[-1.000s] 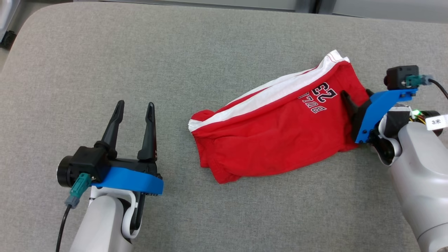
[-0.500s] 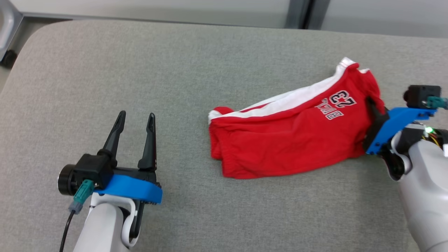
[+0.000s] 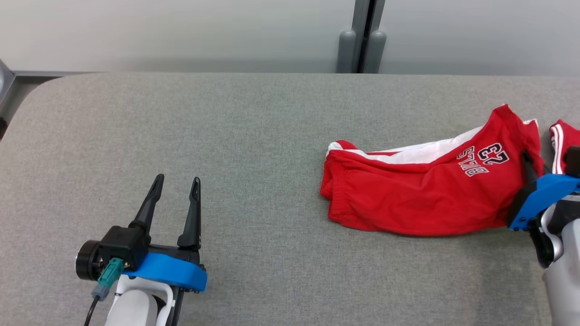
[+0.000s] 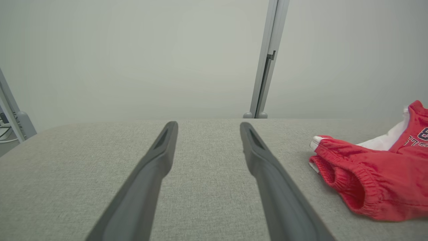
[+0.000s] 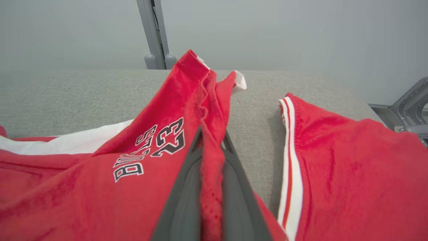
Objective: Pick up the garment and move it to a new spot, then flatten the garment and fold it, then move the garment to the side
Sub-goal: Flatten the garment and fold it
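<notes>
Right of centre in the head view, the garment [image 3: 408,199] lies on the surface [image 3: 253,136], its right end pinched by the right tool [image 3: 527,160]. The left tool [image 3: 177,179], spread, sits lower left, well apart. Left wrist view: the garment [image 4: 374,180] is at the right edge. Right wrist view: fingers [image 5: 180,201] clamp a central fold.

Grey table top [image 3: 253,136] left open from 8 to 12 o'clock in head view, 3 o'clock side taken up by red garment [image 3: 408,203], far edge closed off by wall [image 3: 181,31] and post [image 3: 348,52]

Bright, even light; faint soft shadows; focus mostly sharp, but near fingers blurred in the wrist views.
</notes>
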Tool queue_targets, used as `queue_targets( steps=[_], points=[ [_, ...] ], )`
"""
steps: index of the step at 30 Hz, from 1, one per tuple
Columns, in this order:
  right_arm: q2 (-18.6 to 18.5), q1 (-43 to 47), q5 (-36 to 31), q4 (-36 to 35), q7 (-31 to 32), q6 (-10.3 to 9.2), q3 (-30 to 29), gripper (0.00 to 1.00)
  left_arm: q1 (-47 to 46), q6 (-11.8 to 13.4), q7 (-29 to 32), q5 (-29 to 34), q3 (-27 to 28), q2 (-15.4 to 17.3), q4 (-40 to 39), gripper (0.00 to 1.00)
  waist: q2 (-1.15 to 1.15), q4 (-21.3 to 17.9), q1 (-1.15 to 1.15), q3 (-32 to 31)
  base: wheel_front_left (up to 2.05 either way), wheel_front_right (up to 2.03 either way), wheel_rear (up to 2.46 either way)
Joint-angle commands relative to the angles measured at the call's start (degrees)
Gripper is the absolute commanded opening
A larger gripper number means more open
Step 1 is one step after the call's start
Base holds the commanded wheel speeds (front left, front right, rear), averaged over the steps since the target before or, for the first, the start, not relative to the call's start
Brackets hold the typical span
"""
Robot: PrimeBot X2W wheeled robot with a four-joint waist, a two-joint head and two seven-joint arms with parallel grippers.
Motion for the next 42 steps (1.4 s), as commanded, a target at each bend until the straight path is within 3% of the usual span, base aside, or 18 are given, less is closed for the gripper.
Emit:
queue_targets(
  steps=[1, 7, 13, 22, 25, 26, 27, 28, 36, 39, 42],
  points=[
    [0.6, 1.1, -0.8, -1.2, 0.2, 0.03, -0.4, 0.00, 0.5, -0.4, -0.3, -0.1, -0.3, 0.2, 0.1, 1.00, 0.00, -0.3, 0.00, -0.5, 0.00, 0.00, 0.00],
    [5.0, 3.0, -4.3, -9.8, 4.9, 0.03, 1.8, 0.00, 1.2, -0.3, -0.3, -0.7, -0.5, 0.5, -0.1, 1.00, 0.00, 0.0, 0.00, -0.9, 0.00, 0.00, 0.00],
    [8.9, 1.8, -4.7, -16.4, 10.7, 0.03, 11.4, 0.00, 1.0, -0.2, -0.3, -1.1, -1.0, 0.6, -0.2, 1.00, 0.00, 0.8, 0.00, -0.6, 0.00, 0.00, 0.00],
    [11.8, 0.7, 0.5, -13.6, 14.1, 0.03, 22.9, 0.00, -0.7, -0.2, -0.3, -2.2, -2.7, 0.5, -0.2, 1.00, 0.00, 3.4, 0.00, 0.5, 0.00, 0.00, 0.00],
    [11.8, -0.1, 2.3, -10.8, 13.2, 0.03, 24.9, 0.19, -1.1, -0.2, -0.3, -2.6, -2.9, 0.5, 0.0, 1.00, 0.00, 4.2, 0.00, 0.8, 0.00, 0.00, 0.00],
    [11.8, -0.4, 3.0, -10.1, 12.8, 0.03, 25.6, 0.31, -1.1, -0.2, -0.3, -2.6, -2.9, 0.5, -0.1, 1.00, 0.00, 4.3, 0.00, 0.9, 0.00, 0.00, 0.00],
    [11.8, -0.6, 3.7, -9.5, 12.2, 0.03, 26.4, 0.56, -1.0, -0.2, -0.3, -2.6, -2.9, 0.5, -0.1, 1.00, 0.00, 4.4, 0.00, 0.9, 0.00, 0.00, 0.00],
    [11.8, -1.0, 4.8, -9.1, 11.6, 0.03, 27.1, 1.00, -1.0, -0.2, -0.3, -2.7, -2.8, 0.5, -0.2, 1.00, 0.00, 4.4, 0.00, 1.0, 0.00, 0.00, 0.00],
    [11.8, -3.2, 12.8, -11.2, 6.9, 0.03, 31.0, 1.00, 0.3, -0.2, -0.3, -2.6, -1.8, 0.6, -0.2, 1.00, 0.00, 3.2, 0.00, 0.3, 0.00, 0.00, 0.00],
    [11.8, -3.6, 13.1, -13.6, 4.3, 0.03, 29.4, 1.00, 0.5, -0.2, -0.3, -2.3, -1.2, 0.6, -0.3, 1.00, 0.00, 2.4, 0.00, -0.4, 0.00, 0.00, 0.00],
    [9.4, -1.9, 11.2, -16.0, 2.5, 0.02, 25.2, 1.00, 1.1, -0.2, -0.3, -2.1, -1.1, 0.5, -0.4, 1.00, 0.00, 1.9, 0.00, -1.1, 0.00, 0.00, 0.00]
  ],
)
